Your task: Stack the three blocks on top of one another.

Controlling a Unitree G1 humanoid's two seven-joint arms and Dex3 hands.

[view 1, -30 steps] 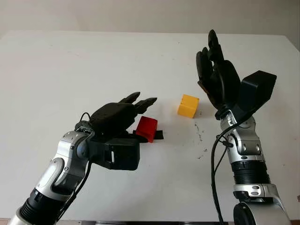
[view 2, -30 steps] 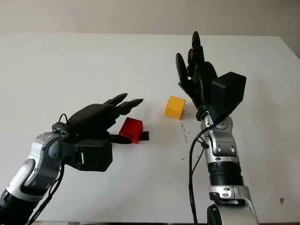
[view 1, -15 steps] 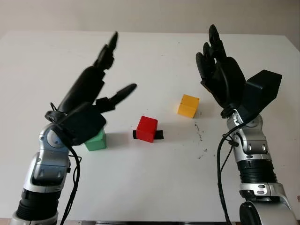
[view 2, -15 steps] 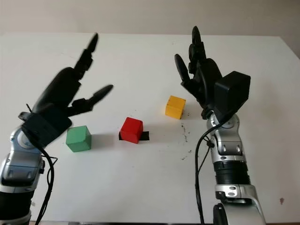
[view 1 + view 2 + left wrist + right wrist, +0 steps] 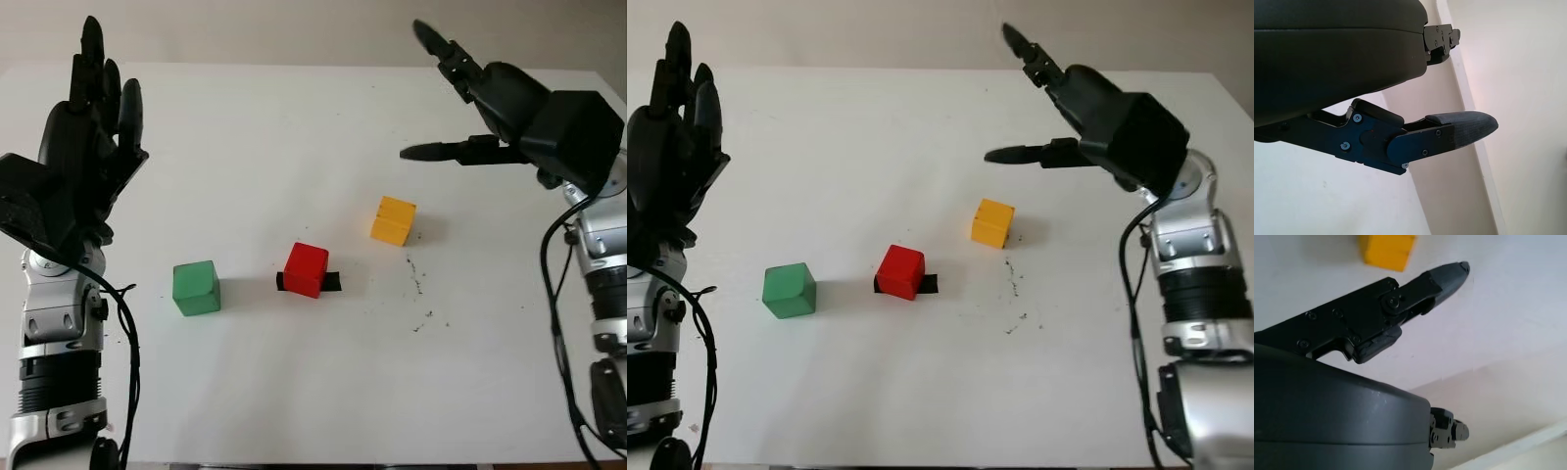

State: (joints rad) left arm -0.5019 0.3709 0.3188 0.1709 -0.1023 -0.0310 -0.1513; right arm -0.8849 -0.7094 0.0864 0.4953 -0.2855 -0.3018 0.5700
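Your left hand has swung up off the table, open, right hand open above the yellow cube, matte red cube mid-table, green cube left, all unstacked.

Scene was bright, evenly lit, diffuse light from above. White bench was near overexposed, no hard glare. Shadows were soft and short: faint one to right of yellow block, darker patch at base of red block. Head views were sharp. Wrist views were soft; left hand shell loomed dark, underexposed, detail lost.
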